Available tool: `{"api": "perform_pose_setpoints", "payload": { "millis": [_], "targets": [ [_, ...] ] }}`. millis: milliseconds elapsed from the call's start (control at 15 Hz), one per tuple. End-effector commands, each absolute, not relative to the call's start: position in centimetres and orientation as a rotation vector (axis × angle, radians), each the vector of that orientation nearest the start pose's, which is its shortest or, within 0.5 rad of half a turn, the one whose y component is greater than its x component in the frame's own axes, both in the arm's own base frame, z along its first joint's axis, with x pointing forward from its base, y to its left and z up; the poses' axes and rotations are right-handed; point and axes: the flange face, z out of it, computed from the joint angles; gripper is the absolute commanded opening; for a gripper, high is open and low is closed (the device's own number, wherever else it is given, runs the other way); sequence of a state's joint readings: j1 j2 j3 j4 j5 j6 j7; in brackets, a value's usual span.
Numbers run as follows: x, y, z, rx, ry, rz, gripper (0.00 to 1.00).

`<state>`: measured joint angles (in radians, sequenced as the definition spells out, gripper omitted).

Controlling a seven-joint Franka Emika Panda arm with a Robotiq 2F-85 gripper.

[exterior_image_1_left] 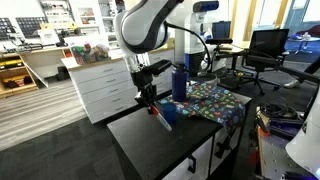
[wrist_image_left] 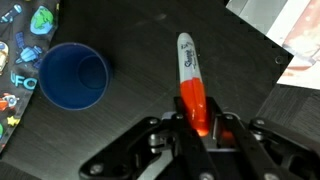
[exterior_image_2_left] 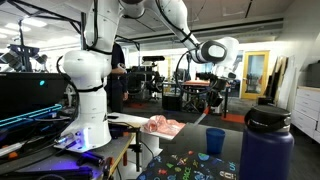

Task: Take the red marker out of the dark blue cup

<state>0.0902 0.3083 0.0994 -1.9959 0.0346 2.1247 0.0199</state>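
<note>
Wrist view has your tool [wrist_image_left: 197, 125] clenched on the red marker [wrist_image_left: 190, 78], its whitish end pointing away. The marker is clear of the dark blue cup [wrist_image_left: 75, 75], which stands empty to its left. The extraction looks done; at most you have to set the marker down. Underneath is the black counter [wrist_image_left: 140, 35], a patterned cloth [wrist_image_left: 18, 50] at its left edge, and white drawers [exterior_image_1_left: 105, 85] beyond.

Btm of red marker [wrist_image_left: 190, 80] between fingers [wrist_image_left: 197, 123]
</note>
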Motion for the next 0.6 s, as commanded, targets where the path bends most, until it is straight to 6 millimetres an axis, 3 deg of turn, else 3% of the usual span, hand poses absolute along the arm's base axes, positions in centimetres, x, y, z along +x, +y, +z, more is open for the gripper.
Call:
{"api": "perform_pose_setpoints", "payload": {
  "millis": [0, 467, 533],
  "targets": [
    [56.9, 12.0, 27.7, -3.054, -0.191, 0.353, 0.07],
    [56.2, 13.3, 24.4, -3.007, -0.221, 0.385, 0.08],
    [56.1, 13.4, 24.2, -3.004, -0.230, 0.383, 0.49]
  ]
}}
